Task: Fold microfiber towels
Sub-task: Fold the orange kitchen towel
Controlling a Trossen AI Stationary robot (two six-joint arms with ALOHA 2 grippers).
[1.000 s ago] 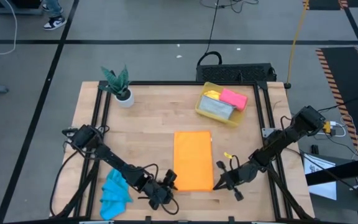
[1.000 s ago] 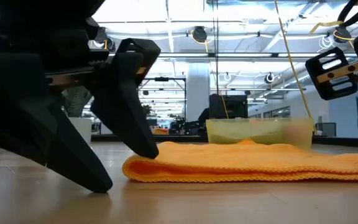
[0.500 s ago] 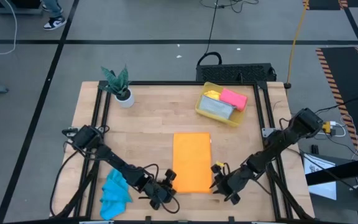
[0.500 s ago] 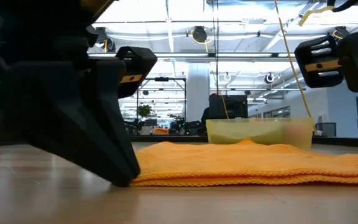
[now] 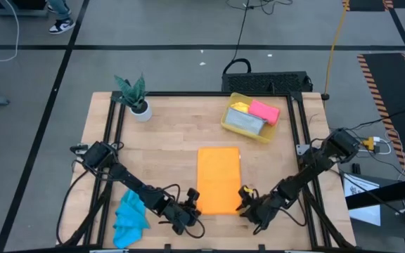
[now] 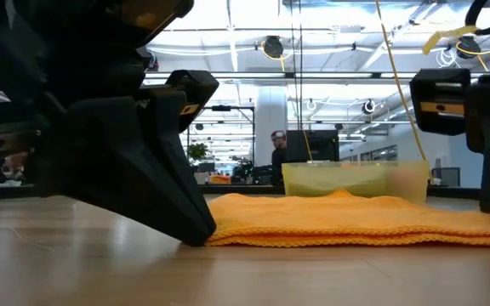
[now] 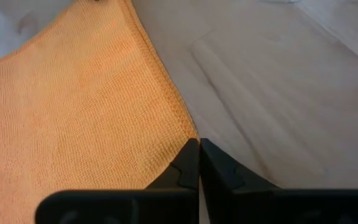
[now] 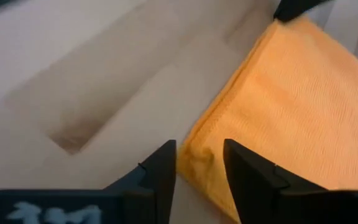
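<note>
The orange microfiber towel (image 5: pixel 219 179) lies folded in a flat oblong on the table's near middle. At its near left corner, my left gripper (image 5: pixel 194 209) is shut. My right gripper (image 8: pixel 197 152) stands open at the near right corner (image 8: pixel 190 157), one finger on either side of it. A bright blue towel (image 5: pixel 130 218) lies crumpled near the front left. Pink (image 5: pixel 264 111), grey (image 5: pixel 243 122) and yellow (image 5: pixel 239 106) towels rest in the yellow bin (image 5: pixel 228 124) at the far right. My left gripper has its two fingers shut together on the orange towel's near left corner (image 7: pixel 188 134), slanting down from the table's near left. The tips cover the very corner, so one layer or several cannot be told. The towel lies flat on the table. My right gripper: whether a finger touches the cloth, I cannot tell.
A small potted plant (image 5: pixel 136 98) stands at the far left corner. Bare wood lies between the orange towel and the bin, and on either side of the towel. A person (image 6: pixel 276 151) shows far off in the room behind.
My left gripper has shut at the orange towel's near left corner and kept its place. My right gripper has come down and toward the towel's near right corner, rolling as it went. The towel has stayed flat.
</note>
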